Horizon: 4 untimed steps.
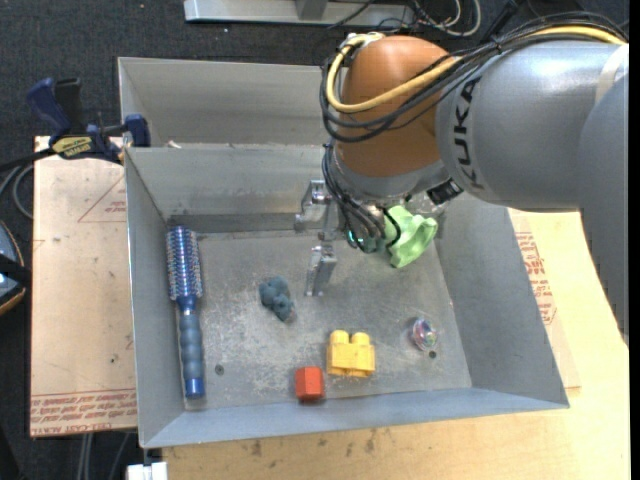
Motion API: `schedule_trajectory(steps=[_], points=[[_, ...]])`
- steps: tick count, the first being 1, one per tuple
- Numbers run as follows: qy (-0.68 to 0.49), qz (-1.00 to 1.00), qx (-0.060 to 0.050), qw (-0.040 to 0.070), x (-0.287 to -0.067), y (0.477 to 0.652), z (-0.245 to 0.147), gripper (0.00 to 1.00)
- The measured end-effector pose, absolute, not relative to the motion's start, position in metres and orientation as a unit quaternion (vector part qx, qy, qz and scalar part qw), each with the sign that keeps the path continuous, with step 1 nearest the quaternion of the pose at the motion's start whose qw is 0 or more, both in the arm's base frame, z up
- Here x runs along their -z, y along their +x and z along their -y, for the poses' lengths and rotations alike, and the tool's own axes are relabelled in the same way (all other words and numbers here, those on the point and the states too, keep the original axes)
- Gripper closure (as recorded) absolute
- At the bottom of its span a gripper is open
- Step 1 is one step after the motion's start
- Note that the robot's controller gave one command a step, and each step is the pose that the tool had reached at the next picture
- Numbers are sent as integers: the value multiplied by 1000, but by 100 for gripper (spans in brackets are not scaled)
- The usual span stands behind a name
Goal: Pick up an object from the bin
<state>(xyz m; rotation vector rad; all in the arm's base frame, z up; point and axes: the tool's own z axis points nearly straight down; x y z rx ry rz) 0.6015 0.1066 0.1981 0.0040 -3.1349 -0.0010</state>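
My gripper (319, 280) hangs low over the middle of the bin, under the arm's orange cover. Just left of and below its tip lies a small grey-blue lumpy figure (277, 298) on the bin floor, apart from it. A light green soft thing (413, 236) sits to the right of the gripper, toward the back right, partly hidden by the wrist. A yellow toy block (351, 353) lies nearer the front, below the gripper.
A long blue hairbrush (186, 308) lies along the left wall. A small red-orange cube (309, 383) sits at the front beside the yellow block. A small clear ball with coloured bits (424, 334) rests at the right. The arm spans the upper right.
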Motion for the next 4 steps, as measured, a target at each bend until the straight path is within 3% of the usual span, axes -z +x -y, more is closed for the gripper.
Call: schedule_trajectory(steps=[1, 2, 3, 4], points=[[-44, 999, 2, -4, -74, 596, -104, 0], [-38, 999, 1, -1, -102, 581, -110, 0], [-59, 998, 1, 0, -99, 571, -109, 0], [-67, 998, 1, -4, -75, 575, -113, 0]])
